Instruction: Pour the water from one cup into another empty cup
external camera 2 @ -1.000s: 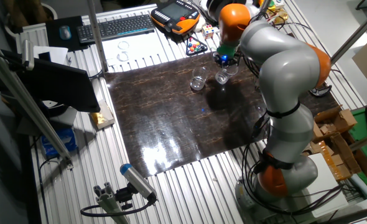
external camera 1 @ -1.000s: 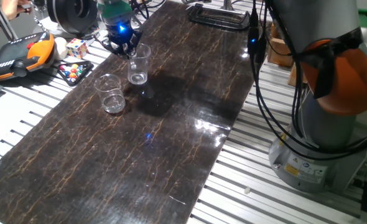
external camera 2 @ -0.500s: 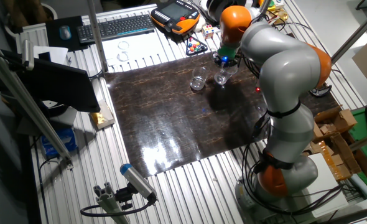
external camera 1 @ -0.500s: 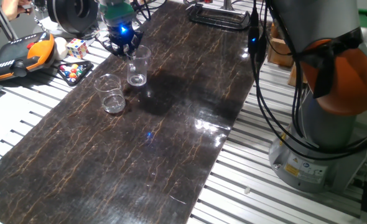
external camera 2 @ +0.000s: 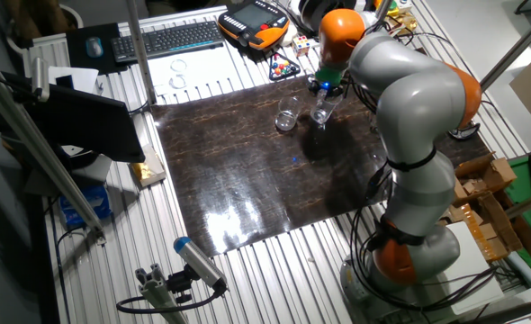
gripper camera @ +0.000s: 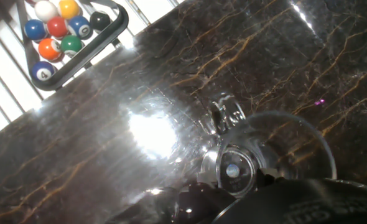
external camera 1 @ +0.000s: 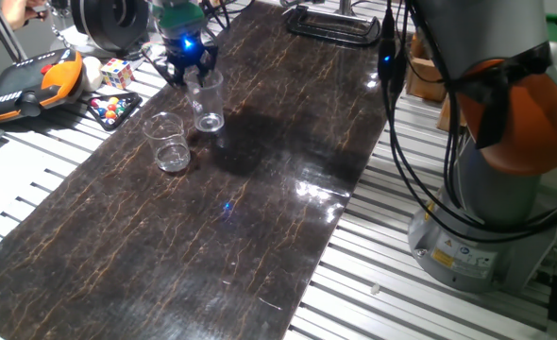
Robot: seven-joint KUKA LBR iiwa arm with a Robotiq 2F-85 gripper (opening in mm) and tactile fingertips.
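The taller, narrower clear cup point(external camera 1: 207, 102) stands on the dark marbled tabletop point(external camera 1: 260, 189), leaning a little. My gripper point(external camera 1: 190, 77) is at its rim on the far-left side, opening at the cup wall. From the other side the same cup point(external camera 2: 320, 110) sits under the gripper point(external camera 2: 323, 91). The hand view looks down into this cup point(gripper camera: 233, 169), with dark fingers point(gripper camera: 199, 200) along the bottom edge. The shorter, wider cup point(external camera 1: 169, 143) stands apart to the near left and shows again as a small glass cup point(external camera 2: 286, 120). I cannot make out the water.
A triangle rack of billiard balls point(external camera 1: 111, 109) point(gripper camera: 65, 34) lies just off the tabletop beside the cups. A Rubik's cube point(external camera 1: 116, 73) and an orange-black pendant point(external camera 1: 33, 80) lie beyond it. A black frame point(external camera 1: 330, 24) sits at the far end. My arm's base point(external camera 1: 491, 198) stands at the right.
The gripper has stayed at the same height and opened at the tall cup's rim. The cup has shifted slightly left and now leans. The short cup has not moved.
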